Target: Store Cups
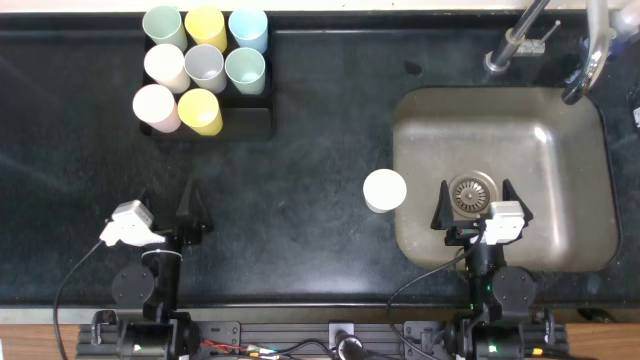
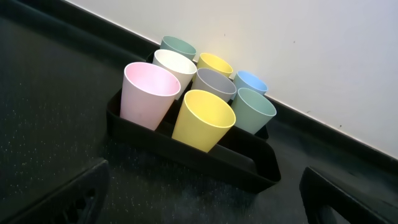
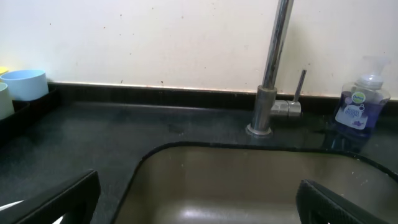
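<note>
Eight cups (image 1: 205, 66) are seen standing upright in a black tray (image 1: 250, 118) at the back edge of the bench (image 1: 300, 150), toward its left end. A single white cup (image 1: 384, 190) is set on the bench just beside the left rim of the sink (image 1: 560, 250). The left gripper (image 1: 190, 205) is held wide open and empty near the front edge, facing the tray. The right gripper (image 1: 476, 205) is likewise spread wide with nothing in it, above the sink's front part.

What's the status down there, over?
Open, empty: left gripper, right gripper. Eight cups in tray, white cup loose beside sink. Nothing between it and tray.
</note>
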Action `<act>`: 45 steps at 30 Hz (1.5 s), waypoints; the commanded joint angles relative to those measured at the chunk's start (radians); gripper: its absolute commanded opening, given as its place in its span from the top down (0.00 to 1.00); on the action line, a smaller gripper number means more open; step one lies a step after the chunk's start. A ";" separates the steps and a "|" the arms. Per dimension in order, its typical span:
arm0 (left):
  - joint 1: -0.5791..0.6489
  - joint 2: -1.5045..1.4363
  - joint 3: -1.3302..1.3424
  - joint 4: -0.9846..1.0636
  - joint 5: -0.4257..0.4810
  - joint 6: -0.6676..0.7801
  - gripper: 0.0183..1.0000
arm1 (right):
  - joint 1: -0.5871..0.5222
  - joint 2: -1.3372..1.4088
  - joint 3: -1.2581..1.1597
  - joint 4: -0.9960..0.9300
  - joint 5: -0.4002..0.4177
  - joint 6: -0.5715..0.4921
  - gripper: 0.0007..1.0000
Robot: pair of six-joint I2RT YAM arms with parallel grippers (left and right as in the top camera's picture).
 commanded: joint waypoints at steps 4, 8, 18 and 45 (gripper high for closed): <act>0.005 -0.012 -0.001 -0.004 0.014 0.022 0.00 | 0.004 -0.008 -0.005 0.005 -0.006 -0.004 0.00; 0.005 -0.012 -0.001 -0.004 0.014 0.022 0.00 | 0.004 -0.008 -0.005 0.005 -0.006 -0.004 0.00; 0.005 -0.012 -0.001 -0.004 0.014 0.022 0.00 | 0.003 -0.008 -0.005 0.005 0.017 -0.003 0.00; 0.005 -0.012 -0.001 -0.004 0.014 0.022 0.00 | 0.263 0.785 1.056 -0.958 -0.111 0.475 0.00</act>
